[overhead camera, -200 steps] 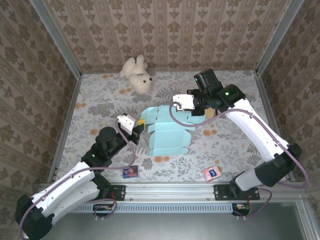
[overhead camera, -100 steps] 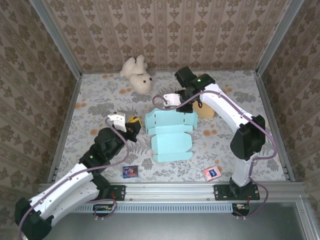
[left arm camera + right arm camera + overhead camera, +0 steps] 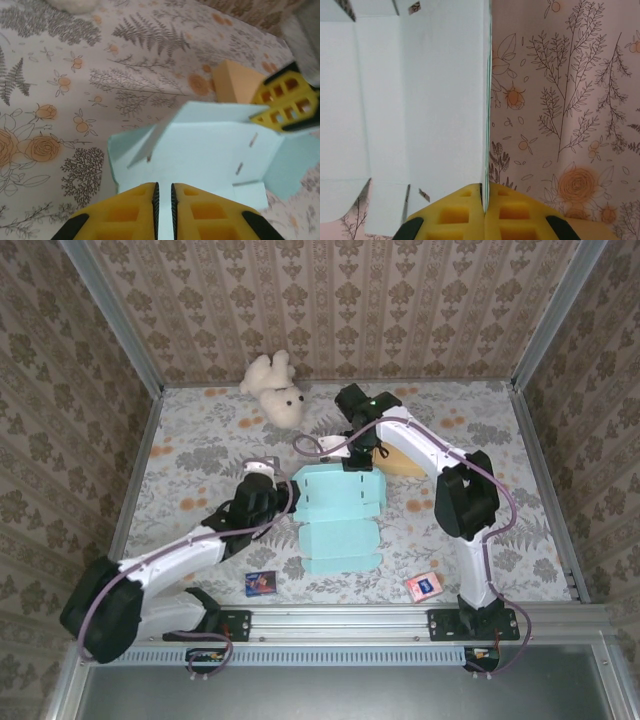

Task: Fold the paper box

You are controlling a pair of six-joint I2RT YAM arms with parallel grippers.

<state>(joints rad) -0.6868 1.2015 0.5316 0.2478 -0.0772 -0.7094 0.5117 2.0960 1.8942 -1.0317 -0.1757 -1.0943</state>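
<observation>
The light blue flat paper box (image 3: 340,515) lies in the middle of the bench (image 3: 190,445), and I judge the folding hardly begun. The right gripper (image 3: 483,200) is pinched on its far edge. The left gripper (image 3: 164,197) is nearly closed at its left edge; I cannot tell if it holds. Next, raise the pinched flap.

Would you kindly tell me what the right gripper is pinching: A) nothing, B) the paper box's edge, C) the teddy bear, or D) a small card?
B: in the right wrist view, the right gripper is shut on the thin edge of the box.
</observation>
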